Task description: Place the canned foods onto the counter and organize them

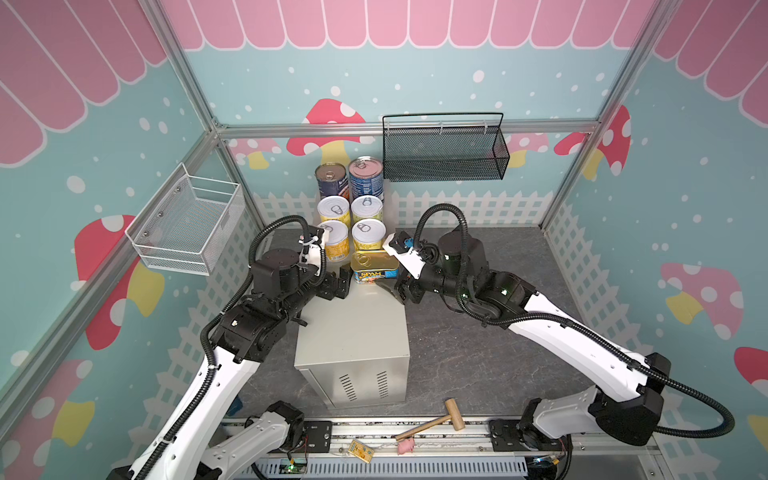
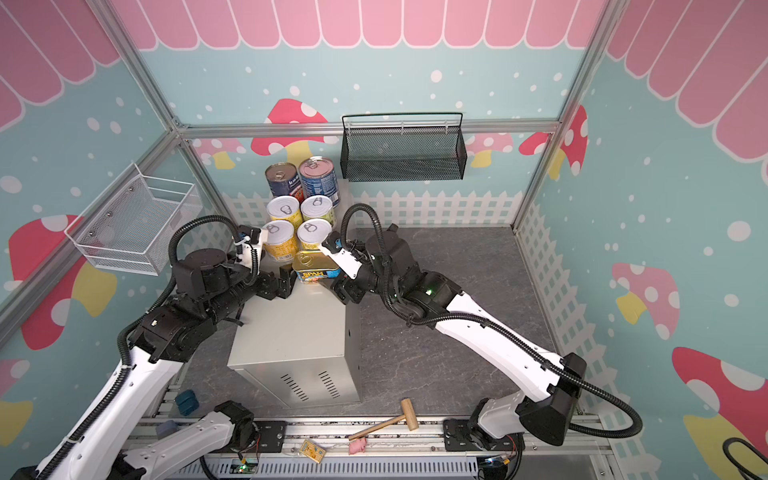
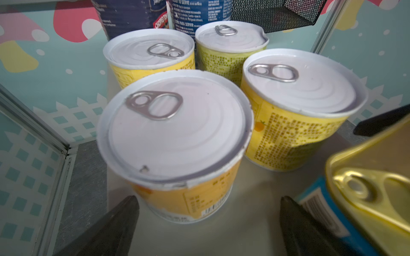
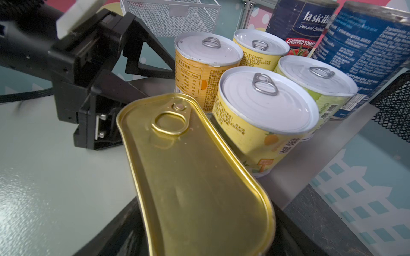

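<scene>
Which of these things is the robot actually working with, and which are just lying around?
Part of the job: tall blue cans, short yellow cans, SPAM tin, counter.
Just lying about: wooden mallet, black mesh basket, white wire basket, pink pig toy.

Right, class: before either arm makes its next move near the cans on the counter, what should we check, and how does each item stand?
1. All seven tins on the counter: ok; SPAM tin, four yellow-label cans, two tall blue-label cans.
2. All lids up: ok.
3. Left gripper open and empty: ok.
4. Right gripper gripping the SPAM tin: cannot tell; it sits at the tin's end.
5. Wooden mallet clear of the counter: ok.
</scene>
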Motion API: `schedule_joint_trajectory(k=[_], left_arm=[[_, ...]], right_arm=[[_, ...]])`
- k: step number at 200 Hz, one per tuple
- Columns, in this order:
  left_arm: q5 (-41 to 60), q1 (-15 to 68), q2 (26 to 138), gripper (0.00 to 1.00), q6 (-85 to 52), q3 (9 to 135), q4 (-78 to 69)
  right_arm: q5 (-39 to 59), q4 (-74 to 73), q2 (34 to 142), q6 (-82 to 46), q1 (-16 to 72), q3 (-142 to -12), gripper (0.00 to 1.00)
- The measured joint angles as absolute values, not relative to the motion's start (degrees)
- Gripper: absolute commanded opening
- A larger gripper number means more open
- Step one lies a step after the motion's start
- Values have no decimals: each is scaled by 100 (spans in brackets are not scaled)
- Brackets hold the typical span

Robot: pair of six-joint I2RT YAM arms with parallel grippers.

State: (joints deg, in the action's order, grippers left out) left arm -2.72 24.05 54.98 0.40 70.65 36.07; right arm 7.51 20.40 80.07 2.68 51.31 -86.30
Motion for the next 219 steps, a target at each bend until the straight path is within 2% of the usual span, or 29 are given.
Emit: schedule_joint_trajectory(k=[145, 219], left_arm=[[-174, 2252, 5470, 99, 21, 7065, 3597], [-237, 2252, 4807, 99, 12, 7065, 4106]], right_arm=[[757, 1883, 7981, 202, 5098, -8532, 83], [915, 2222, 7194, 209, 5098, -7992, 86]])
